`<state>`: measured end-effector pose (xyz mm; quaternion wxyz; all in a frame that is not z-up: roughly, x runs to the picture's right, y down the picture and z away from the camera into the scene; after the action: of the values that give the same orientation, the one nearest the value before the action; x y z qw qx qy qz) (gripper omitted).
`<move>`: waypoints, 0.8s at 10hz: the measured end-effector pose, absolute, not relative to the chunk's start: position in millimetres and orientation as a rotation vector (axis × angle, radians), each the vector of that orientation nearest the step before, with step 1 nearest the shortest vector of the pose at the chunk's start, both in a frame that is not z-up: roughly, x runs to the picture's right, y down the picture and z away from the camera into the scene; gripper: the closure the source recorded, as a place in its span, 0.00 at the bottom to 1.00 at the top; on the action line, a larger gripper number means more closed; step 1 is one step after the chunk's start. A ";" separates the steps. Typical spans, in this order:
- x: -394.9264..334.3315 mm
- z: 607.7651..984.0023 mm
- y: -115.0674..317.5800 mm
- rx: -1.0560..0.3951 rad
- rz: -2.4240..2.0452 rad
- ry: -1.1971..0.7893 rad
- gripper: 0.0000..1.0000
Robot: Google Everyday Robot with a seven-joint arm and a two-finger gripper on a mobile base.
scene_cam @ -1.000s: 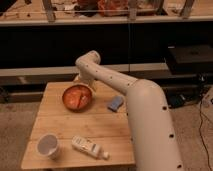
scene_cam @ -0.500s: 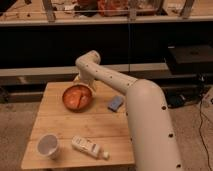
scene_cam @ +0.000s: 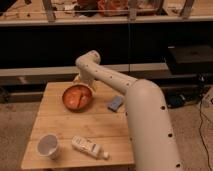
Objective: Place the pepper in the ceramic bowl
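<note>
- Ceramic bowl (scene_cam: pixel 77 97) sits on the wooden table (scene_cam: pixel 60 127), far-left part, upright.
- Pepper (scene_cam: pixel 76 98) lies inside the bowl, orange-red against the lighter inside; edges hard to make out.
- Arm (scene_cam: pixel 145 115) reaches from lower right across the table, elbow bending over the far edge.
- Gripper (scene_cam: pixel 83 84) is just behind the bowl's far rim, pointing down, mostly hidden by the wrist; fingers spread apart, nothing held as far as can be seen.
- White cup (scene_cam: pixel 48 145) stands near front-left corner, well apart from the bowl.
- White bottle (scene_cam: pixel 89 147) lies on its side near the front edge, just right of the cup.
- Small blue-grey obj (scene_cam: pixel 115 103) lies flat right of the bowl, beside the arm.
</note>
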<state>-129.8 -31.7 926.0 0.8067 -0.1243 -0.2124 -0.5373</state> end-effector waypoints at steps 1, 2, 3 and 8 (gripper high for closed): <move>-129.7 926.1 -32.2 -0.265 -1.149 -0.455 0.20; -130.0 926.3 -32.4 -0.265 -1.150 -0.455 0.20; -129.7 926.7 -32.4 -0.266 -1.150 -0.455 0.20; -130.1 928.1 -33.4 -0.265 -1.151 -0.458 0.20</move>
<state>-130.1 -33.4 928.1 0.8061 -0.1240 -0.2140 -0.5376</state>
